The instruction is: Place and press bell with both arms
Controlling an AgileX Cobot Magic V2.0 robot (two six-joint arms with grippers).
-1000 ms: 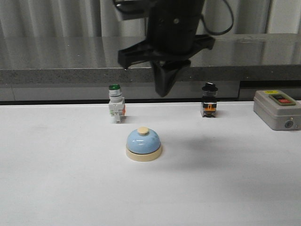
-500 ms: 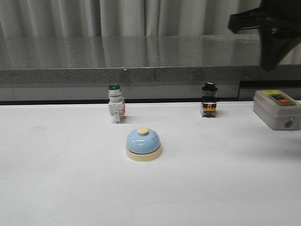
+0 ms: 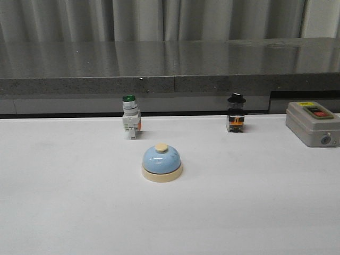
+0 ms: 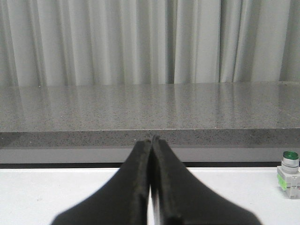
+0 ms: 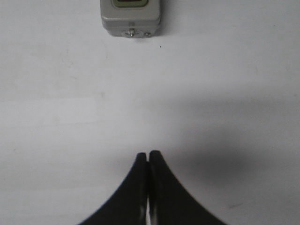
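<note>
**Arm gone from front view, bell on desk**

Right arm that crossed the front view a second ago has left it. Bell [image 3: 162, 162] unmoved, upright on the white desk [image 3: 64, 202], nearer the camera than the green-capped switch [image 3: 130, 123] and black-knob switch [image 3: 236, 112] (grey button box [image 3: 313, 123] at far right). Left hand [image 4: 152, 138] and right hand [image 5: 148, 153] both pressed together, empty. Grey stone ledge [image 3: 170, 66], curtains [image 3: 159, 20] behind.

White bench [image 3: 64, 212]. Near its back edge, upright green-capped switch [image 3: 130, 122] to the left, upright black-capped switch [image 3: 236, 112] to the right, well apart. Grey box [image 3: 312, 124] with red and green buttons at the far right edge. Behind all, grey speckled ledge [image 3: 170, 66], then pale curtain [image 3: 159, 20].
</note>
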